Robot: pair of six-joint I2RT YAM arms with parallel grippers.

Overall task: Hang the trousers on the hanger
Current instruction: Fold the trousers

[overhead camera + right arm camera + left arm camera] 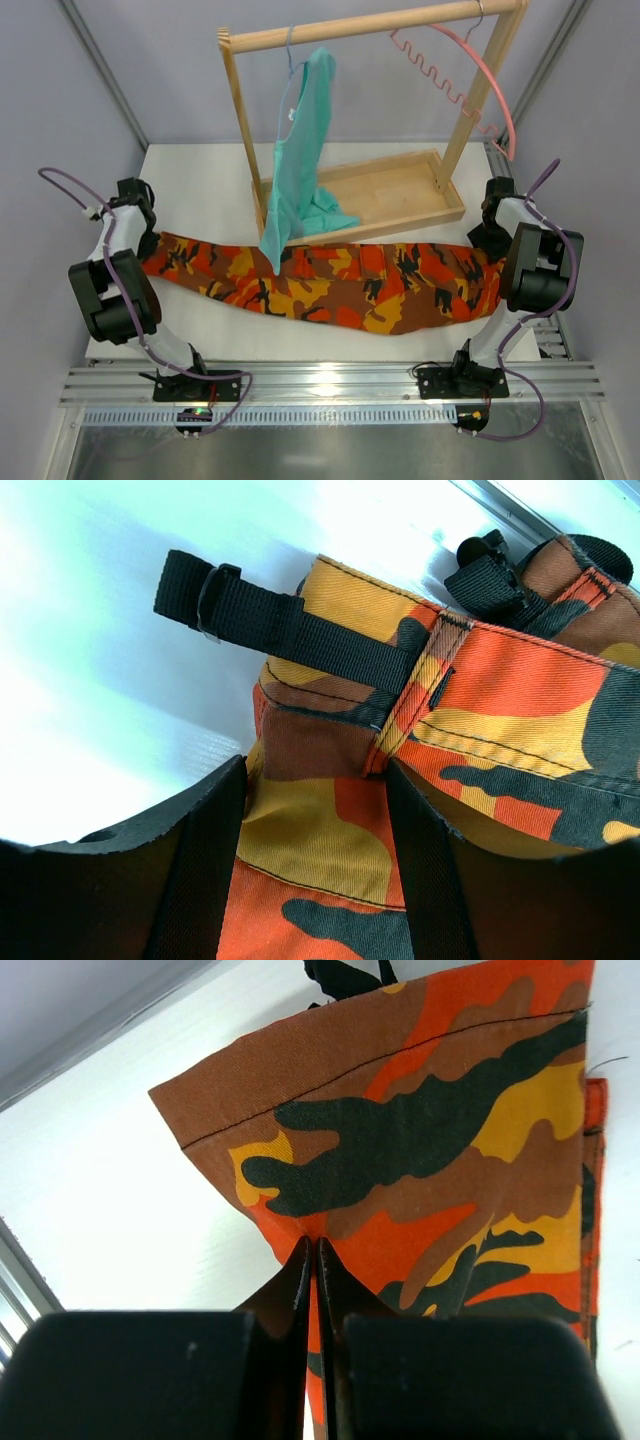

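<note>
Left side first: your left gripper [312, 1245] is clenched tight on the hem corner of the trousers [330, 280]. The cloth puckers right at the closed tips, so that leg end is secured for lifting. The trousers lie flat on the table [200, 170], stretched across between both arms, just in front of the wooden rack [380, 25]. The layout makes sense: each end sits within one arm's reach. A teal garment [300, 170] hangs off the rack's rail and its lower end comes down over the trousers' middle in the top view, so mind a snag when you raise them. Farther right, the pink hanger [490, 75] hangs bare from the rail's right end, well apart from the trousers. Your right gripper [315, 770] is part shut, fingers straddling the waistband end beside the black strap [280, 625]. I can't tell from the wrist view whether the pads touch cloth. Likely next: open the left, then the right.
</note>
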